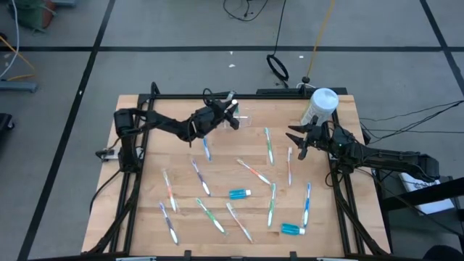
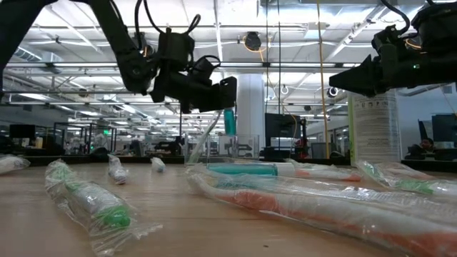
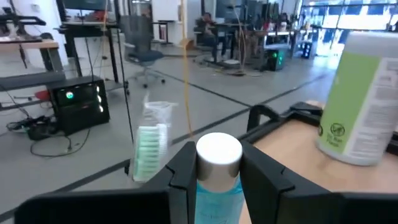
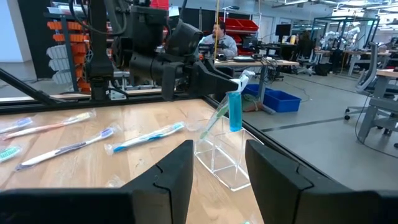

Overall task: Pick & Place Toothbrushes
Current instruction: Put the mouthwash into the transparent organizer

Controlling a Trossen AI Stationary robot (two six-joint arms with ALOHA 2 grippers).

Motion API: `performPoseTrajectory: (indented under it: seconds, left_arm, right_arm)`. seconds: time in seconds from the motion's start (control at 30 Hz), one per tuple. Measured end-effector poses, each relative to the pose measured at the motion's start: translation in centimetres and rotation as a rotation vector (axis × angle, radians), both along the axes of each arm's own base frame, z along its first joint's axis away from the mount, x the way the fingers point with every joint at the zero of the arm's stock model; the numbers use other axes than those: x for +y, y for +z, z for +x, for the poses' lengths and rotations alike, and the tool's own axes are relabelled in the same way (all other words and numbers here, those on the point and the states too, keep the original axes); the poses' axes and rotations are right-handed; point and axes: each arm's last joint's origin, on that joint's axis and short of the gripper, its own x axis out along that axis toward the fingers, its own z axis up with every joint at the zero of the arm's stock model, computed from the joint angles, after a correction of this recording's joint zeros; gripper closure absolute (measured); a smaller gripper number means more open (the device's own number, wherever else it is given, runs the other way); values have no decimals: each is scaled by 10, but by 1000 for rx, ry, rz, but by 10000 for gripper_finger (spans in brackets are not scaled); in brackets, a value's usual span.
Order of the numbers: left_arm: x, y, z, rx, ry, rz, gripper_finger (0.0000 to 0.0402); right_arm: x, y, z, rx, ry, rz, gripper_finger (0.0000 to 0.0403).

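Toothbrushes (image 1: 271, 146) blue, green, orange-pink; wood table (image 1: 138, 188) tan; tube (image 4: 234, 111) blue.

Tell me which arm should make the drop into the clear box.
Left. The left gripper already holds a blue tube right above the clear box, where a green toothbrush leans. The right gripper is empty, fingers open, away beside the white bottle.

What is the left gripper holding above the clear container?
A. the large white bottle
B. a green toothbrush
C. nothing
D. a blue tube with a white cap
D: the left gripper is shut on a blue tube with a white cap, above the clear container.
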Motion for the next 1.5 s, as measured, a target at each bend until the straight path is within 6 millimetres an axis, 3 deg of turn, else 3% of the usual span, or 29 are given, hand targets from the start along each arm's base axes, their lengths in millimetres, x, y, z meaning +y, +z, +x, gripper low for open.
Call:
performPoseTrajectory:
  seconds: [0.27, 0.5, 0.7, 0.87, 1.27, 1.5]
  left_arm:
    - [-6, 23, -4, 12, 12, 64, 315]
    - [-3, -1, -5, 92, 21, -65, 315]
    - [5, -13, -2, -4, 26, -128, 307]
    - [15, -32, -5, 31, 61, -180, 295]
    - [16, -34, -4, 75, -13, -139, 289]
    - [16, -34, -4, 79, -15, -130, 245]
  right_arm:
    - [0, -1, 0, 7, 0, 5, 261]
    - [0, -1, 0, 7, 0, 5, 261]
    - [0, -1, 0, 7, 0, 2, 261]
    - [0, 0, 0, 3, -1, -8, 261]
    - [0, 0, 0, 8, -1, -22, 261]
    - [0, 0, 0, 8, -1, -22, 261]
